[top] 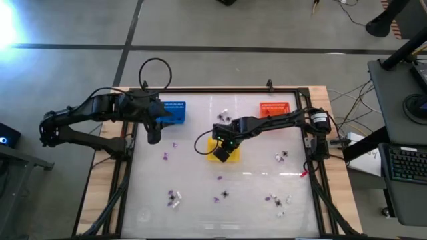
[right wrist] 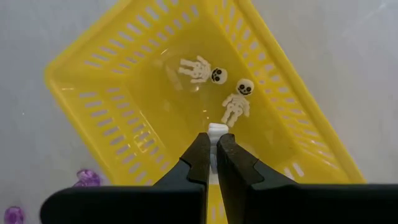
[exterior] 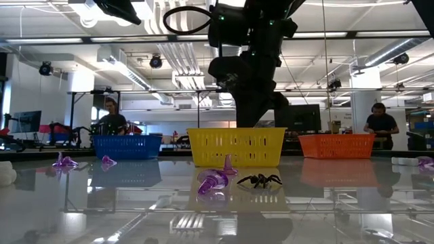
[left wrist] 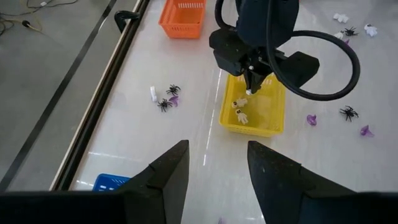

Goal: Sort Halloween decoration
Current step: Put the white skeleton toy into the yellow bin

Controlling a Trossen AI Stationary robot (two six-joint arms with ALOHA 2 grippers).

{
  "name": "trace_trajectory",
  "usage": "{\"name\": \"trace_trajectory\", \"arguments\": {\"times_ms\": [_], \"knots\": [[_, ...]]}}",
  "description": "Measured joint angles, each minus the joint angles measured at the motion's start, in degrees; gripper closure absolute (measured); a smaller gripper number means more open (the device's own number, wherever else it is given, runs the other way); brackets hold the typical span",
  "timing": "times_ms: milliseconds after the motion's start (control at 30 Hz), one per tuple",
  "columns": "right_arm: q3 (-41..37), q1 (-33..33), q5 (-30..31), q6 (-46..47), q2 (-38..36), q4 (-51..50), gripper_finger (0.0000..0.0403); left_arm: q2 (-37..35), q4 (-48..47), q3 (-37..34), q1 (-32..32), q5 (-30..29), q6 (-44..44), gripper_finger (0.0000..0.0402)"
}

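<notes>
My right gripper (top: 223, 151) hangs over the yellow mesh basket (right wrist: 112, 106), shut on a small white trinket (right wrist: 216, 130). Two cream skeleton trinkets (right wrist: 202, 70) (right wrist: 236, 102) lie on the basket's floor. The low view shows the same gripper (exterior: 252, 112) just above the yellow basket (exterior: 236, 146). My left gripper (top: 154, 137) waits open (left wrist: 217, 149) above bare table by the blue basket (top: 175, 112). The orange basket (top: 275, 108) stands at the far right. A purple trinket (exterior: 213, 181) and a black spider (exterior: 260, 180) lie in front of the yellow basket. My right gripper pinches the white trinket between its two fingertips (right wrist: 202, 144), coming from above and pointing down into the yellow basket. Only the trinket's lower end (right wrist: 216, 129) shows past the fingertips. It is lifted clear above the basket floor.
More purple, black and white trinkets lie scattered on the glossy table: near the left centre (top: 165, 157), the near middle (top: 175, 197), the right (top: 280, 157) and the near right (top: 277, 200). A black frame (top: 127, 160) borders the table. People stand in the room behind (exterior: 112, 118).
</notes>
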Motion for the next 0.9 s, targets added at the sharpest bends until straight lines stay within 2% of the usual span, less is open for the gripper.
{"name": "trace_trajectory", "arguments": {"times_ms": [900], "knots": [[0.0,-0.3,2.0,0.6,0.0,2.4,0.0390,0.0,-1.6,0.0,0.0,0.2,-1.5,0.0255]]}}
